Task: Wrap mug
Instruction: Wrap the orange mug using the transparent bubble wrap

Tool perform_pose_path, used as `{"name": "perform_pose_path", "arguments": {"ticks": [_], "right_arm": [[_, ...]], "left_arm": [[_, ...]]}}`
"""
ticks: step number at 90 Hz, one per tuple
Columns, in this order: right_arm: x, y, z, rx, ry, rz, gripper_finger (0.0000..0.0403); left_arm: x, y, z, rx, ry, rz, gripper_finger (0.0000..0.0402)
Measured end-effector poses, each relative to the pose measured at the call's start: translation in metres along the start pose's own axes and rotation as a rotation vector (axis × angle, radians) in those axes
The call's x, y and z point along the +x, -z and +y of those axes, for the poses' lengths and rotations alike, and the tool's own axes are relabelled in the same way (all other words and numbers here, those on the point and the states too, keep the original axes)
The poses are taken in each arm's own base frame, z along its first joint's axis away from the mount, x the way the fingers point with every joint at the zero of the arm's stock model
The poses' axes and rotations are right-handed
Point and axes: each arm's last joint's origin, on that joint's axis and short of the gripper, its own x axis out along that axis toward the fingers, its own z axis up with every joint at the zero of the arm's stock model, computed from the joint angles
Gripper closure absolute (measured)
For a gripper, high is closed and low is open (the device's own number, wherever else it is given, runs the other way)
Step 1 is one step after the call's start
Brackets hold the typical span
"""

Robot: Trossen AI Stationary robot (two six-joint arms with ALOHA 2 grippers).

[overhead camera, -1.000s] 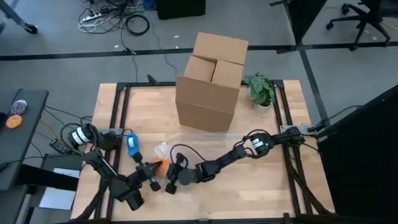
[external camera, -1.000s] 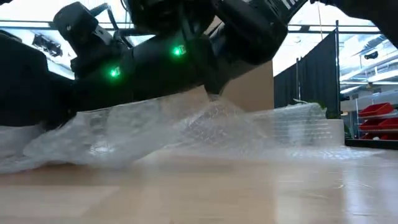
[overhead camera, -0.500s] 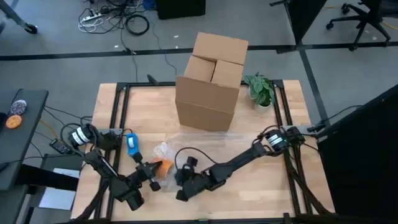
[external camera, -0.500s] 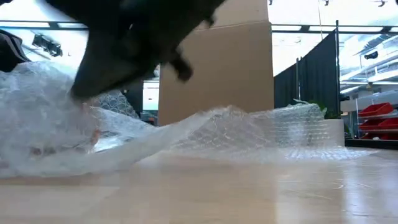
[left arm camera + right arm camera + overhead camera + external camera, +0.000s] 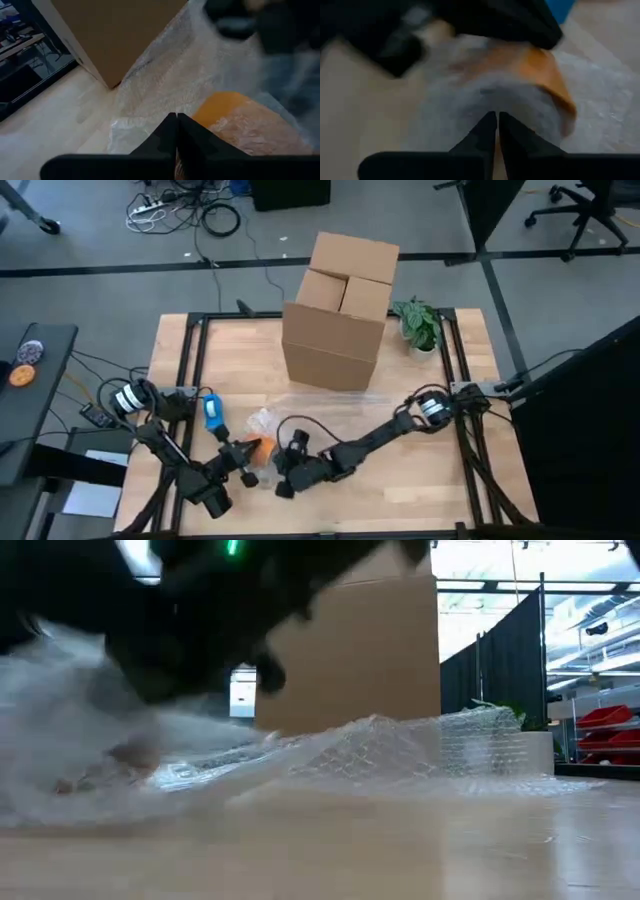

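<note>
at the table's front, both claws [image 5: 176, 120] [image 5: 497, 120] pressed together, seemingly pinching bubble wrap [image 5: 200, 70] around the orange mug [image 5: 240, 122]

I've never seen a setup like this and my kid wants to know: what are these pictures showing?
Two dark robot arms work at a wooden table. One picture looks straight down, one sits level with the tabletop, and two come from cameras on the wrists. On the table stand a cardboard box and a small plant. Near the front, an orange mug lies under bubble wrap. The left gripper and right gripper both have their jaws shut at the wrap around the mug.
</note>
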Motion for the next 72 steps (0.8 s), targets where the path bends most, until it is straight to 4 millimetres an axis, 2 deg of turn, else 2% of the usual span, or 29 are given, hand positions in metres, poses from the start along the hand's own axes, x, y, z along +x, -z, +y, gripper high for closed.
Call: {"name": "perform_pose_path", "arguments": {"ticks": [13,23,30,47,72], "right_arm": [[0.033,0.012,-0.016,0.032,-0.051,-0.076,0.0403],[0.045,0.015,-0.022,0.063,-0.099,-0.143,0.0403],[0.049,0.015,-0.028,0.069,-0.103,-0.127,0.0403],[0.042,0.016,-0.020,0.091,-0.097,-0.110,0.0403],[0.011,0.014,0.007,0.110,-0.044,-0.071,0.0403]], "left_arm": [[0.000,0.000,0.000,0.001,-0.001,-0.002,0.0401],[0.002,-0.001,0.001,0.008,-0.010,-0.005,0.0401],[0.004,-0.001,0.002,0.011,-0.021,-0.002,0.0401],[0.005,-0.002,0.002,0.008,-0.023,-0.001,0.0401],[0.005,-0.002,0.001,0.000,-0.021,0.006,0.0401]]}}
